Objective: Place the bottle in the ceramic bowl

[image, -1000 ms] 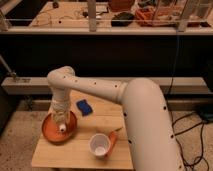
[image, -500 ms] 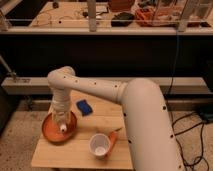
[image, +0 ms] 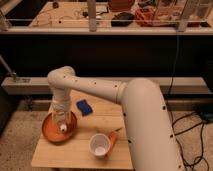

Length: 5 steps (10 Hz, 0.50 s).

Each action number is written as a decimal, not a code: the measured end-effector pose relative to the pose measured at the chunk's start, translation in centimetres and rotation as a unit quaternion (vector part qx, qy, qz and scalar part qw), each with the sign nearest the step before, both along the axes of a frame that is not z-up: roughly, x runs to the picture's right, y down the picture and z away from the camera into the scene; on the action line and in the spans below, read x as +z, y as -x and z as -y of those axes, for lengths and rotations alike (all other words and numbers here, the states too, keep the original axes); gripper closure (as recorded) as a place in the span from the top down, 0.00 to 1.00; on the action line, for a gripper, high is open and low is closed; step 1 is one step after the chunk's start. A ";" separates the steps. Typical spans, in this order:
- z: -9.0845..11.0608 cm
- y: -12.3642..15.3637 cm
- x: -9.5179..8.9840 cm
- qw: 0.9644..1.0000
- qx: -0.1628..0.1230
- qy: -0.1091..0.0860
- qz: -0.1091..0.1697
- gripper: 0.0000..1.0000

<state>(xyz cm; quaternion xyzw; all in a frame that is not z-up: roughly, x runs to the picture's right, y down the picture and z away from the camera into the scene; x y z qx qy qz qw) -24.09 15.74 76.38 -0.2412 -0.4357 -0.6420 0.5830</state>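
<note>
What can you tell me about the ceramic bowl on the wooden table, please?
The ceramic bowl is wide, shallow and round, orange-brown like terracotta, with a low rim. It sits upright at the left end of the wooden table, left of a blue object and a white cup. The gripper reaches down into it, with the bottle at its tip, over the bowl's middle.

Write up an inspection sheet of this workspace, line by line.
Surface: small wooden table.
Job's things: bottle inside the ceramic bowl, on the table's end at the left of the view.
Clutter: blue block; white cup; orange object beside it.
Grippers: tool down over the bowl, at the bottle.
Cables: black cables on the floor at right; blue cable hanging behind.
Surroundings: cluttered bench behind; speckled floor.
</note>
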 end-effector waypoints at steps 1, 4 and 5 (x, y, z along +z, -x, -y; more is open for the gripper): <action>0.0 0.0 0.0 1.000 0.000 0.000 0.000 0.58; 0.0 -0.1 0.0 1.000 0.000 0.001 -0.002 0.58; 0.0 -0.1 0.0 1.000 0.000 0.002 -0.002 0.58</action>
